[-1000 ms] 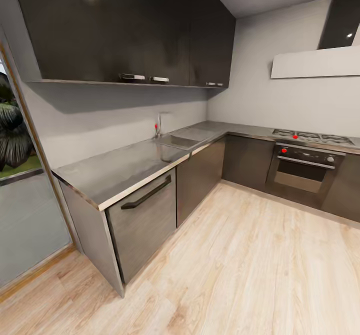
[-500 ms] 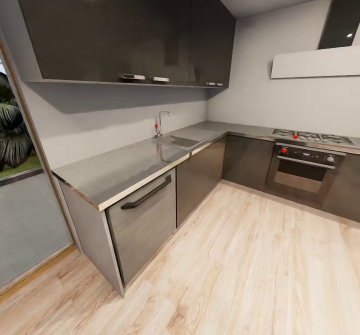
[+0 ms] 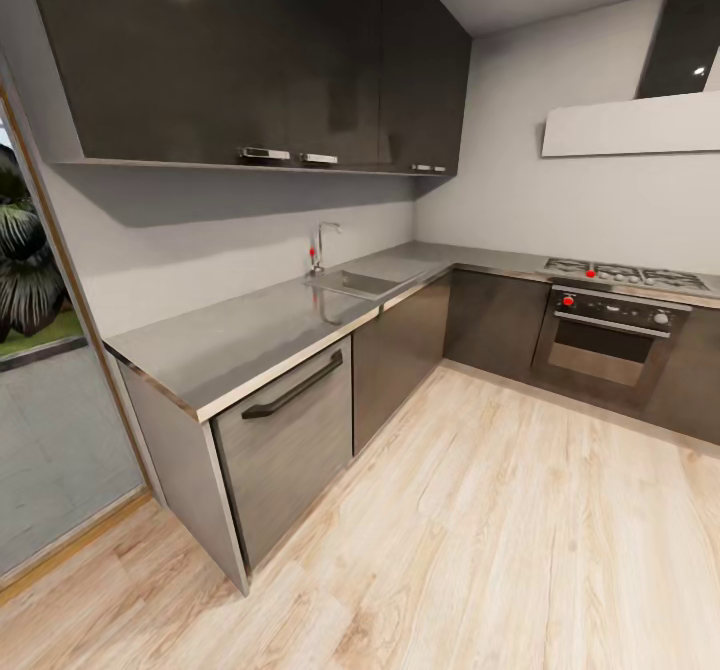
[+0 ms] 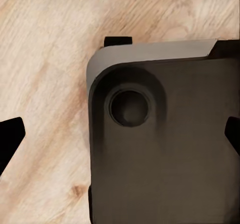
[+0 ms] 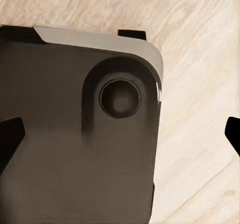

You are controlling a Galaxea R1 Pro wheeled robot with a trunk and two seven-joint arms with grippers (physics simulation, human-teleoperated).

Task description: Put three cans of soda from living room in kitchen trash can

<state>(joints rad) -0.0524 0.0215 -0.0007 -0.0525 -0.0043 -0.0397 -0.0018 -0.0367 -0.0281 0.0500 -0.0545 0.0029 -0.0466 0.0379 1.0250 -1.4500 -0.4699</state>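
Kitchen (image 3: 400, 280) ahead over light wood floor (image 3: 480, 550); both pincers spread wide, pinching nothing.

Cut off at the left edge: a glass door (image 3: 50, 450) with dark foliage (image 3: 25, 270) beyond; at the right edge, the far end of the hob (image 3: 625, 274) and a pale hood (image 3: 630, 125). Glossy black wall cabinets (image 3: 250, 50) above a brushed steel countertop (image 3: 260, 335), with sink (image 3: 355, 282) and tap (image 3: 320, 245) far along the left run; oven (image 3: 610, 345) with red knobs at far right; steel-fronted drawer unit (image 3: 285, 440) with a long dark handle nearest. Left gripper (image 4: 120, 136) seen as two dark fingertips (image 4: 10, 141) at opposite edges, hanging over a dark rounded robot base (image 4: 165, 149) with a round recess, wood planks beside it. Right gripper (image 5: 120, 139) likewise, fingertips (image 5: 9, 141) far apart above the same matte base (image 5: 75, 144).
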